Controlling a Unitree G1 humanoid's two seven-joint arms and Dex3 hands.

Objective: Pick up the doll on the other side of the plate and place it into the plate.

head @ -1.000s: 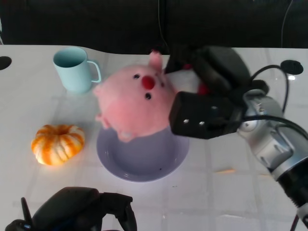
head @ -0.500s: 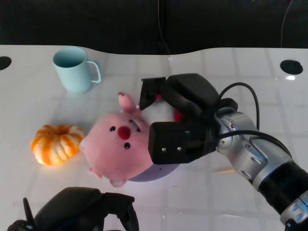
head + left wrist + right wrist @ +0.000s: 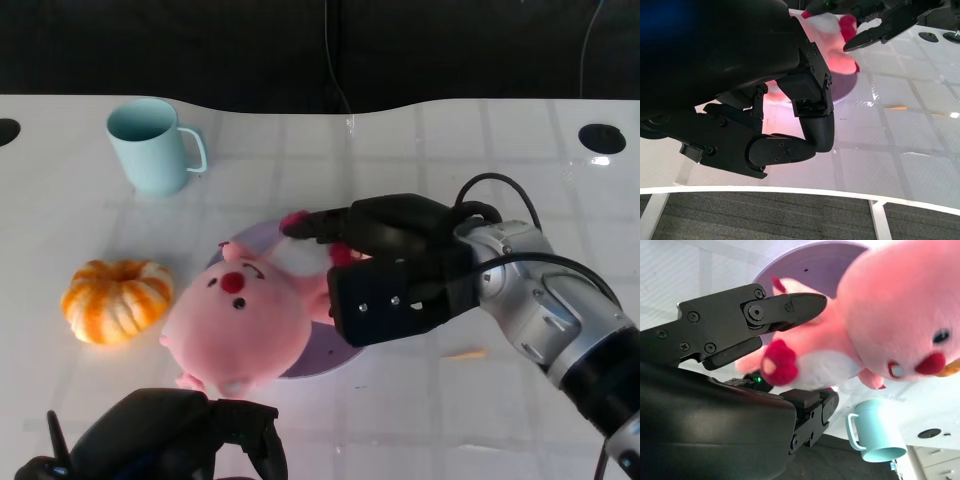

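Head view: pink doll lying across the near-left rim of the lilac plate, head hanging out over the table toward the left hand. Right hand over the plate, letting go of the doll's body, fingers opening around its back part with the red feet, as seen in right wrist view. Left hand low at the near edge, clenched on nothing, fingers curled in. Orange pumpkin just beside the doll's head, left of it. Teal mug far behind, well apart from the plate
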